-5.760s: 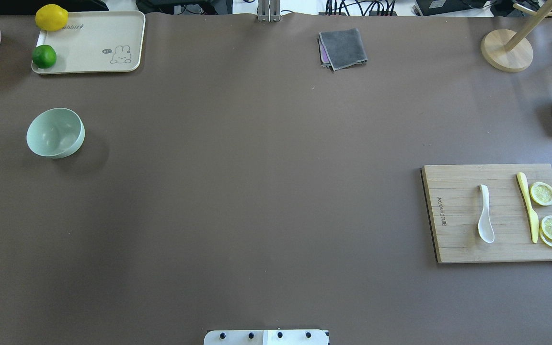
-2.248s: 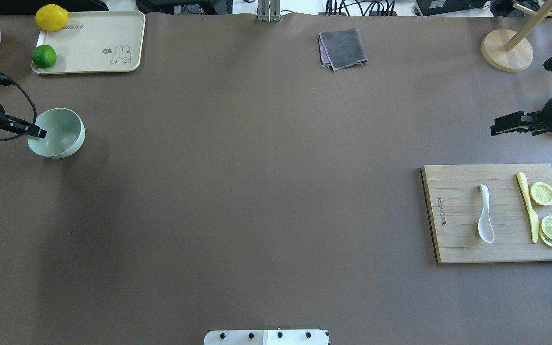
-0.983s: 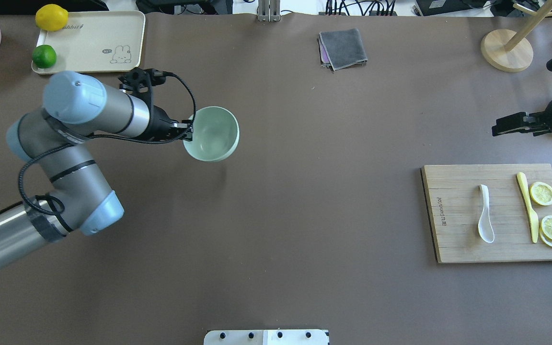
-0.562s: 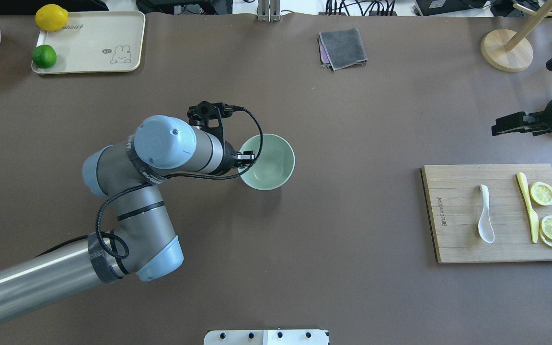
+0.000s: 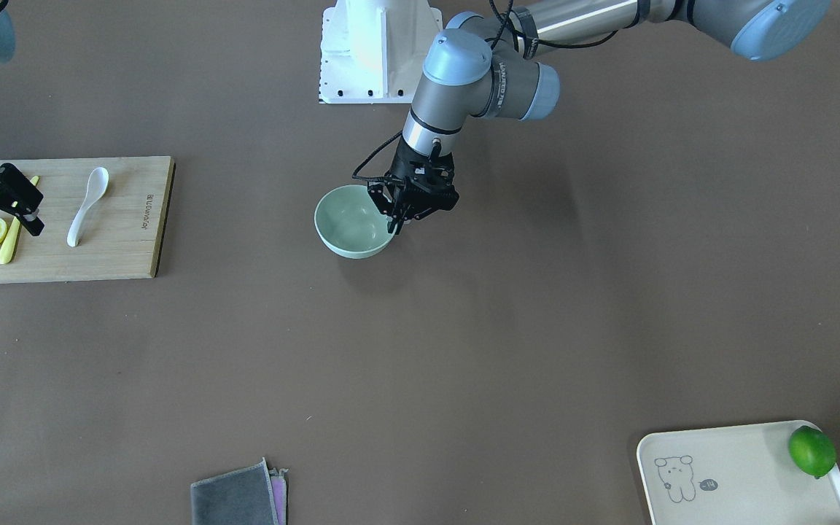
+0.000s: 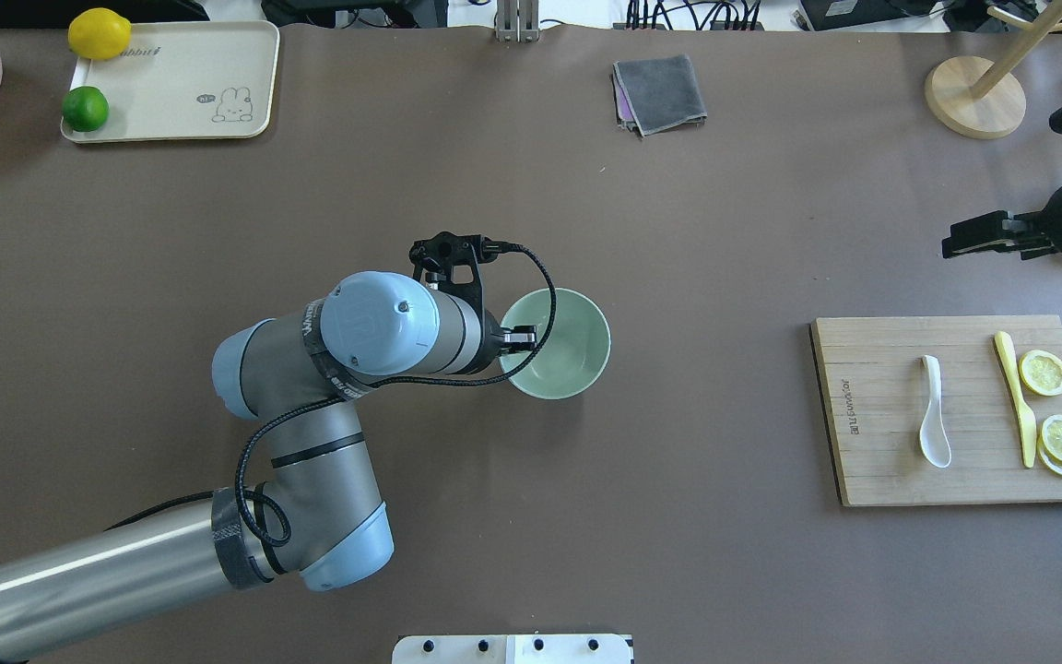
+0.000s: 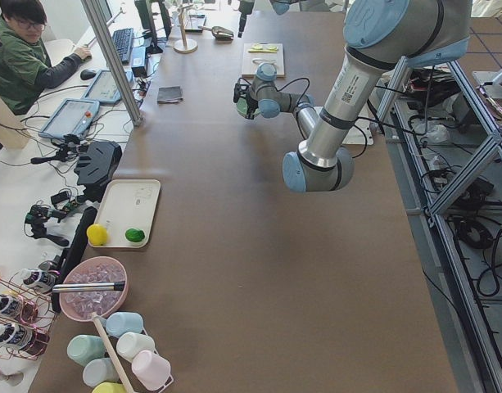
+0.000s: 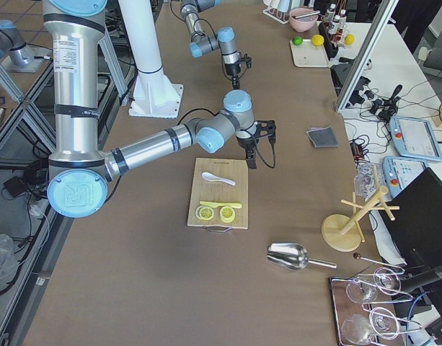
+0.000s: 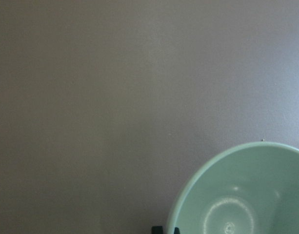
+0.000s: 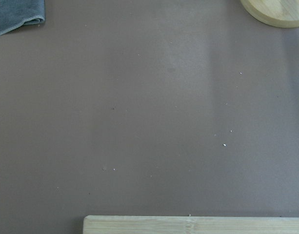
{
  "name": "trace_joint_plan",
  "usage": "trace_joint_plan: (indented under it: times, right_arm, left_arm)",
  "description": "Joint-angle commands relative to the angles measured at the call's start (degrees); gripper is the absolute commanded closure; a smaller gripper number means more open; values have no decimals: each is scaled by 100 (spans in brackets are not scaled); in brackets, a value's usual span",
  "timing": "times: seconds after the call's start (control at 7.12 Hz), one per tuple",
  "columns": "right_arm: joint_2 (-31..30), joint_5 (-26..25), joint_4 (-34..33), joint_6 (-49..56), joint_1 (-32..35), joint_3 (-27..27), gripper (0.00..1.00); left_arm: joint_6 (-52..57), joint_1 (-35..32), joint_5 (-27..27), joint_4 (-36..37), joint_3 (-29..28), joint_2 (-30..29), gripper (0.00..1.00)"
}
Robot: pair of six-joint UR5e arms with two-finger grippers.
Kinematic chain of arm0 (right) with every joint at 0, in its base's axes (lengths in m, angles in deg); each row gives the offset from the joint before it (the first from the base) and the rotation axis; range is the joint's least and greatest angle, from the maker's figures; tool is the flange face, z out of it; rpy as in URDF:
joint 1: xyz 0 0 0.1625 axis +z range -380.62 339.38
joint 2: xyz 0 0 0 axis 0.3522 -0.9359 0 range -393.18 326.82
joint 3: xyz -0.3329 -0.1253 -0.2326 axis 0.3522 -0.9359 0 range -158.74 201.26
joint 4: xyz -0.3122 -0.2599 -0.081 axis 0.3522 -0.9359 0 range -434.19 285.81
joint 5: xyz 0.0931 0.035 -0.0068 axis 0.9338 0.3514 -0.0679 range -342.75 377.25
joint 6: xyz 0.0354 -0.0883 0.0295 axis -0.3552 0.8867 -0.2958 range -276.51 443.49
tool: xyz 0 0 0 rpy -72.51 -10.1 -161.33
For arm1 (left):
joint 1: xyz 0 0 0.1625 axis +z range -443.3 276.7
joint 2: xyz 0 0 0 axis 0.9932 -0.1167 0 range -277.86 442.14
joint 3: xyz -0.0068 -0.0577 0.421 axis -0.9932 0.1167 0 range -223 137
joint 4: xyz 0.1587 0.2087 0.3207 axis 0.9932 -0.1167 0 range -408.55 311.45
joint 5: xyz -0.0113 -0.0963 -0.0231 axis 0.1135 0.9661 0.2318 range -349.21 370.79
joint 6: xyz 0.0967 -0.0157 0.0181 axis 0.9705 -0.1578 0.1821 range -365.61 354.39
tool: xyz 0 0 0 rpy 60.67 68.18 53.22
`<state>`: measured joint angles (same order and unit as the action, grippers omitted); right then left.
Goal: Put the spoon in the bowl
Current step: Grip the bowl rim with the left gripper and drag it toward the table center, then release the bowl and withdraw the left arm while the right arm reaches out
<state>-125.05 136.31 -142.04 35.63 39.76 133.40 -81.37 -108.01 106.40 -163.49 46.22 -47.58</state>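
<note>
Overhead exterior shows us the spoon [image 6: 932,415] on the cutting board [image 6: 872,461], its long axis running away from the robot, scoop nearest it. With elbow bent, the left gripper [image 6: 517,339] pinches the bowl [image 6: 572,350] by its rim mid-table. The right gripper [image 6: 966,236] hovers spread and empty beyond the board.

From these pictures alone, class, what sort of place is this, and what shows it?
Most likely a robotics lab: a grey-and-blue jointed robot arm whose pincer grips a pale mint-green bowl, a seated operator among tablets, and aluminium framing.
</note>
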Motion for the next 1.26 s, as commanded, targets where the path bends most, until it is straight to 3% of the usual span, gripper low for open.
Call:
trace_joint_plan:
  times: [0.0, 0.14, 0.28, 0.56, 0.84, 1.12]
  right_arm:
    - [12, 3, 0, -3, 0, 1, 0]
    - [12, 3, -9, -12, 0, 1, 0]
    - [3, 3, -9, -195, -35, 1, 0]
    - [-75, -84, -9, -537, -254, 131, 0]
    - [-635, -470, -9, -1012, -815, 640, 2]
    - [-1207, -1022, 549, -1695, -1421, 617, 13]
  left_arm:
    - [35, 1, -138, -2, 304, 52, 1]
    - [148, -138, -87, 15, 759, 331, 1]
    - [515, -696, 488, 59, 1155, 777, 1]
    - [2152, -2530, 2314, 855, 1659, 1683, 1]
    - [4549, -4069, 3162, 964, 1678, 2711, 1]
    - [6547, -5319, 3594, 1104, 1285, 3180, 1]
